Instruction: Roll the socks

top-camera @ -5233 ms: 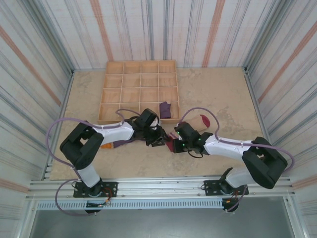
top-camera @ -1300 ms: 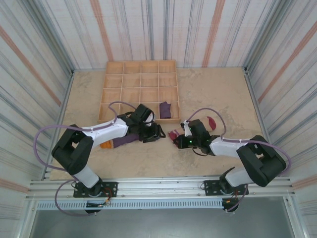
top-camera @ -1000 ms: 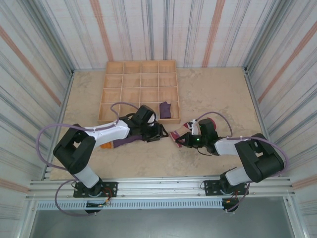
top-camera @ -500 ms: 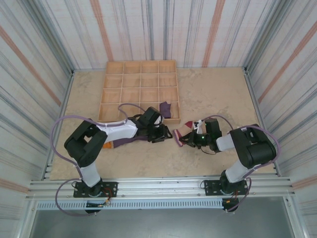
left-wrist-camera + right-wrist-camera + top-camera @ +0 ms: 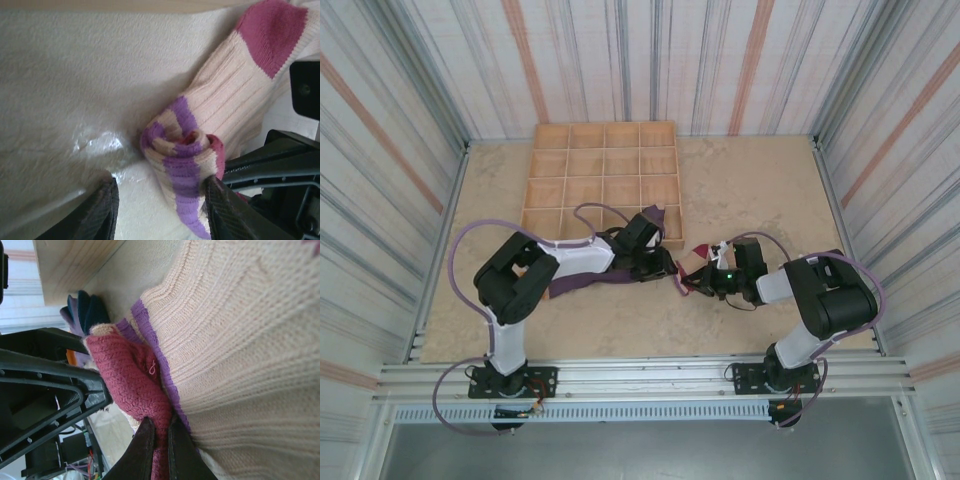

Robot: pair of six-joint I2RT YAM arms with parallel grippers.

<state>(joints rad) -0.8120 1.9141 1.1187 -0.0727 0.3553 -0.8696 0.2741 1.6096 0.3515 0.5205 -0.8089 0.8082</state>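
Observation:
A tan sock (image 5: 699,256) with a purple-striped cuff and red patches lies between my two grippers, its cuff end rolled up (image 5: 181,152). My left gripper (image 5: 665,266) (image 5: 159,186) stands open astride that roll. Its right finger (image 5: 220,212) touches the roll and its left finger (image 5: 100,212) stands off it. My right gripper (image 5: 689,282) (image 5: 161,421) is shut on a red fold of the tan sock (image 5: 135,375). A purple sock (image 5: 582,283) lies flat under the left arm. A dark purple sock (image 5: 657,213) sits in the tray, partly hidden by the left wrist.
The wooden compartment tray (image 5: 603,148) stands at the back centre, just behind the left gripper. Striped walls close the table on three sides. Bare tabletop (image 5: 760,190) stretches to the right of the tray and along the front.
My left gripper has slid right along the table to the tan sock's rolled end, and its jaws are now closing. The right gripper has kept its hold and barely moved in the last half second.

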